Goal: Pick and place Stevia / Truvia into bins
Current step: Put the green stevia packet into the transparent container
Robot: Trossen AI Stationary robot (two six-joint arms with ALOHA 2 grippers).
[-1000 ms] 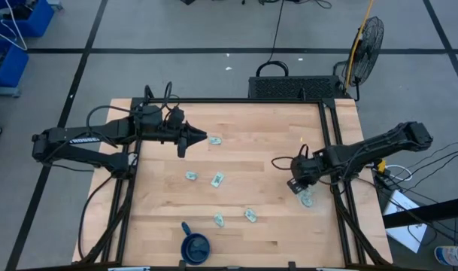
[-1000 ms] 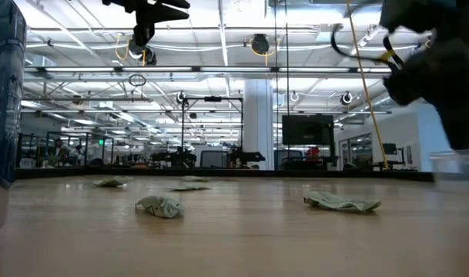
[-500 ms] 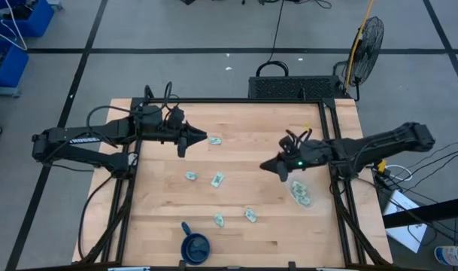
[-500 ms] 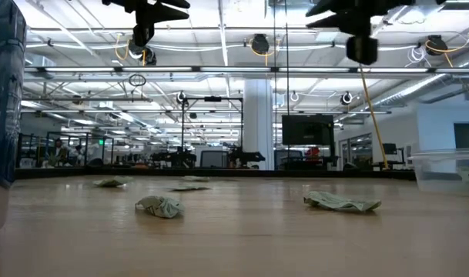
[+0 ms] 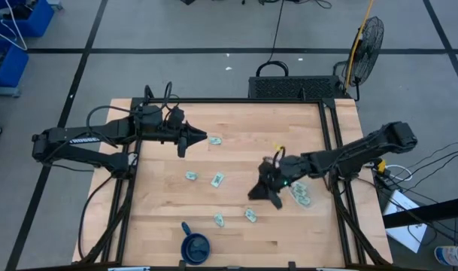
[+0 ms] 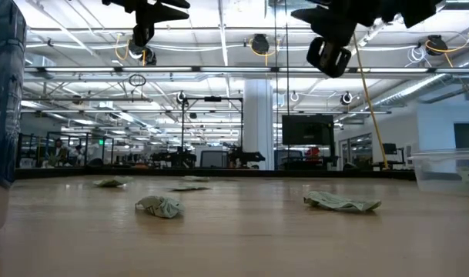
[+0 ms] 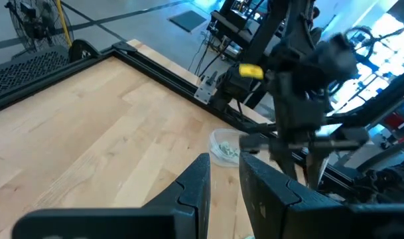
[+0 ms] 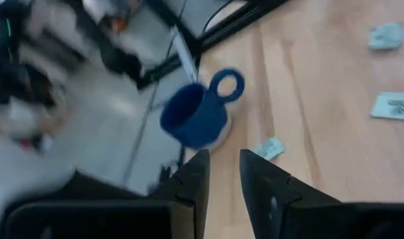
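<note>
Pale green sachets (image 5: 217,179) lie scattered flat on the wooden table (image 5: 236,226), the middle one with its long axis tilted; several more sit in the clear bin (image 5: 300,194). Right hand (image 5: 260,194) hovers just beside the bin. At table height, crumpled sachets lie near. Wrist views: left hand (image 7: 223,174) and right hand show narrow gaps, seemingly empty; blue mug (image 8: 194,118) beyond.

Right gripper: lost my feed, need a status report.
Right gripper above the table centre, fingers slightly apart, empty. Left gripper hovering, idle. Sachets loose on the table; tub holds some. Mug near the front edge, not blocking.
</note>
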